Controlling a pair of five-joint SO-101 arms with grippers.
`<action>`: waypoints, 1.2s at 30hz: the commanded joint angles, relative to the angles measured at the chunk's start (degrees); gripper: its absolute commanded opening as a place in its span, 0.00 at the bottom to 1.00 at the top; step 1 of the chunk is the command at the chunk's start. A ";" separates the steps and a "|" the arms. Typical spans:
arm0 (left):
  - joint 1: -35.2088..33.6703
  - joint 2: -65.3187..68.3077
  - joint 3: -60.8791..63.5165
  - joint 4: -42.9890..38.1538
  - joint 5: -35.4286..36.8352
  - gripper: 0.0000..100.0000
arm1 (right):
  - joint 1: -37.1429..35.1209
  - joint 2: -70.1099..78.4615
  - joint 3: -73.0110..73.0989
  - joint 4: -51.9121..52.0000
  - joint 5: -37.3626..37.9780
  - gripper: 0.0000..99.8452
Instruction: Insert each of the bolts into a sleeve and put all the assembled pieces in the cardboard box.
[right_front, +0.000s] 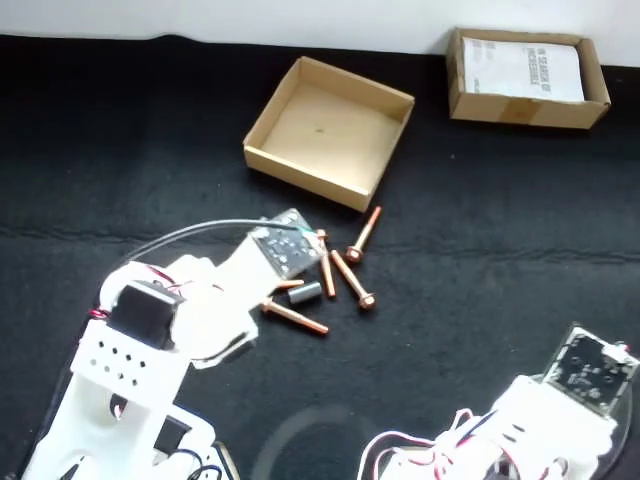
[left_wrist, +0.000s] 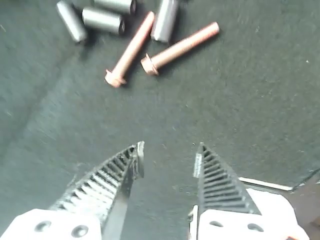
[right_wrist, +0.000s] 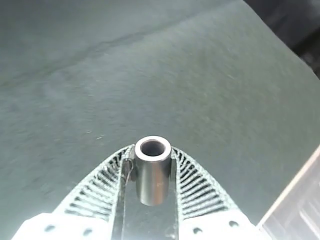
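Copper bolts lie loose on the black mat in front of the empty cardboard box (right_front: 330, 130): one bolt (right_front: 362, 235) near the box, another (right_front: 352, 280) beside it, a third (right_front: 295, 316) closer to the left arm (right_front: 200, 300). A grey sleeve (right_front: 305, 293) rests among them. My left gripper (left_wrist: 170, 155) is open above bare mat, short of two bolts (left_wrist: 132, 50) (left_wrist: 180, 47) and several sleeves (left_wrist: 102, 20). My right gripper (right_wrist: 152, 150) is shut on an upright steel sleeve (right_wrist: 152, 170), its bore facing the camera. The right arm (right_front: 560, 400) sits at the lower right.
A second cardboard box (right_front: 525, 75) holding a printed sheet stands at the back right. Black cloth (right_front: 480, 260) covers the table, with open mat between the bolts and the right arm.
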 joint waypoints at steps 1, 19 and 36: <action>1.80 0.84 -0.48 -6.42 -6.86 0.18 | 4.70 1.10 1.98 -3.74 -0.18 0.01; 8.04 57.71 -29.67 -12.40 -38.68 0.18 | 6.64 1.10 3.91 -4.26 -0.44 0.01; 16.22 82.77 -59.74 -6.42 -53.98 0.18 | 6.64 1.10 3.21 -4.26 -0.18 0.01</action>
